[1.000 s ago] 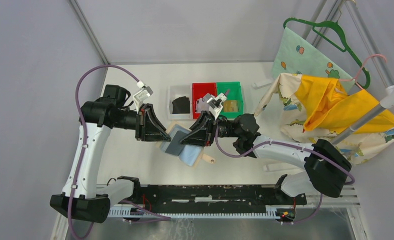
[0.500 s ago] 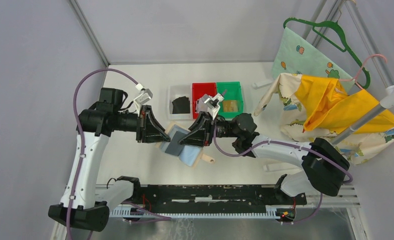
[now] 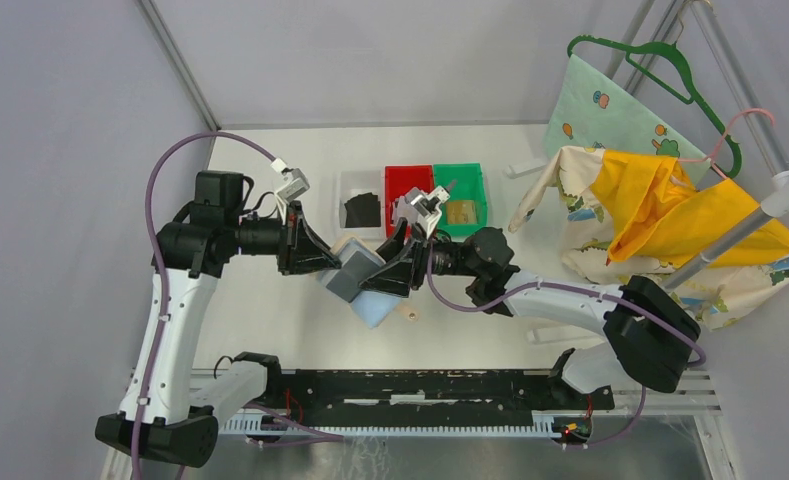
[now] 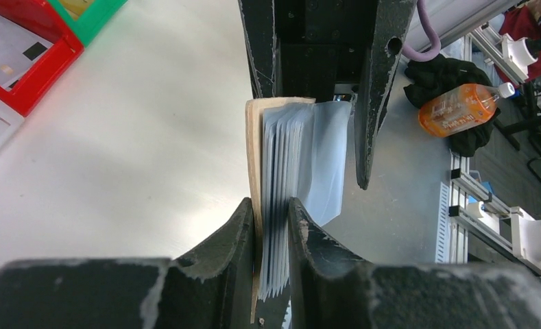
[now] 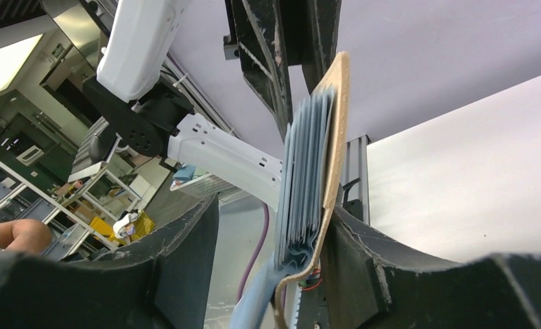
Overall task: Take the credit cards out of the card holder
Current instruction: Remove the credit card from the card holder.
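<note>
The card holder (image 3: 355,278), a beige cover with a stack of blue-grey clear sleeves, hangs above the table between my two grippers. My left gripper (image 3: 332,266) is shut on it: in the left wrist view its jaws (image 4: 271,205) pinch the beige cover and the sleeves (image 4: 302,151) together. My right gripper (image 3: 370,283) is open around the other end. In the right wrist view (image 5: 273,205) one finger rests against the beige cover (image 5: 336,137) and the other stands well off the sleeves. A black credit card (image 3: 362,211), a silvery-grey one (image 3: 407,208) and a gold-tan one (image 3: 460,211) lie in the bins.
A white bin (image 3: 346,186), a red bin (image 3: 408,175) and a green bin (image 3: 460,172) stand in a row behind the grippers. Printed and yellow cloth (image 3: 670,215) hangs on a rack at the right with a green hanger (image 3: 660,60). A black rail (image 3: 420,385) runs along the near edge.
My right gripper's jaws have opened off the card holder. The left gripper has carried the holder slightly down and back.
</note>
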Tool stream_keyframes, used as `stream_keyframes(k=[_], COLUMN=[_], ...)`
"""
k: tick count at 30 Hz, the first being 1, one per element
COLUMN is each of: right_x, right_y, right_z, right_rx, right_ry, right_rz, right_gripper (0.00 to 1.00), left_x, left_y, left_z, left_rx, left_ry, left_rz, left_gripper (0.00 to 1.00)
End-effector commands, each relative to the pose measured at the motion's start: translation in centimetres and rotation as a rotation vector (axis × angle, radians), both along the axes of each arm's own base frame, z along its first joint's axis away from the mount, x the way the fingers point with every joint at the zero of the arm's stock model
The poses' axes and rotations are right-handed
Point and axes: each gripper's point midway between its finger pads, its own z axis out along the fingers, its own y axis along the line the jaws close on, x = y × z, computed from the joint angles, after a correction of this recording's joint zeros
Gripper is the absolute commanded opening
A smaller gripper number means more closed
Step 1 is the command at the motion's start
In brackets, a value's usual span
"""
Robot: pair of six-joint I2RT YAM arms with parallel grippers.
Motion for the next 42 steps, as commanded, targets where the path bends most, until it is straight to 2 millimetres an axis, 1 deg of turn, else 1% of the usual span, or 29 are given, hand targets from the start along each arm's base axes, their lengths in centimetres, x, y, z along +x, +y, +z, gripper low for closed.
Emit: stream_keyframes(k=[1,6,9,12,14,16,18,21,24,26,28,31,38,42], right_x=[-2.9,-2.2,-1.5,-1.4,-1.0,-0.2,0.7,1.4,1.9,2.3,2.7,3.4,3.4,3.2], right_y=[-2.1,-2.8,-2.6,-2.4,-2.1,-1.6,-1.1,-0.8,-0.5,-0.3,0.0,0.3,-0.7,-1.0], right_z=[2.2,0.7,0.0,-0.3,-0.5,-0.8,-0.7,0.2,0.6,0.5,0.0,-1.0,-1.3,-0.8], right_rx=[0.070,0.026,-0.009,-0.018,-0.026,-0.041,-0.045,-0.001,0.020,0.018,0.001,-0.033,0.020,0.052], right_ry=[-0.105,-0.081,-0.067,-0.056,-0.040,-0.014,0.015,0.044,0.061,0.074,0.088,0.112,0.077,0.049], right_rz=[0.075,0.040,0.023,0.028,0.014,-0.012,-0.041,-0.068,-0.078,-0.091,-0.104,-0.133,-0.172,-0.171], right_gripper=[0.57,0.54,0.51,0.48,0.40,0.28,0.19,0.10,0.08,0.08,0.12,0.11,0.07,0.06], left_x=[2.6,2.4,2.3,2.2,2.0,1.7,1.3,0.8,0.6,0.4,0.3,0.3,-0.2,-0.5], left_y=[0.9,0.9,0.8,0.7,0.7,0.6,0.3,0.1,0.1,0.1,0.0,0.0,-0.2,-0.4], left_z=[1.0,1.2,1.2,1.3,1.6,1.7,1.8,1.5,1.1,1.0,1.0,1.0,1.7,2.1], left_rx=[0.069,0.071,0.063,0.059,0.054,0.042,0.021,-0.001,-0.002,-0.004,-0.006,-0.009,-0.035,-0.060], left_ry=[-0.145,-0.165,-0.160,-0.156,-0.161,-0.158,-0.148,-0.122,-0.111,-0.112,-0.117,-0.116,-0.107,-0.083], left_rz=[0.052,0.042,0.034,0.029,0.023,0.013,-0.006,-0.026,-0.028,-0.030,-0.035,-0.038,-0.049,-0.062], left_gripper=[0.02,0.02,0.02,0.02,0.02,0.02,0.02,0.02,0.02,0.02,0.02,0.02,0.02,0.02])
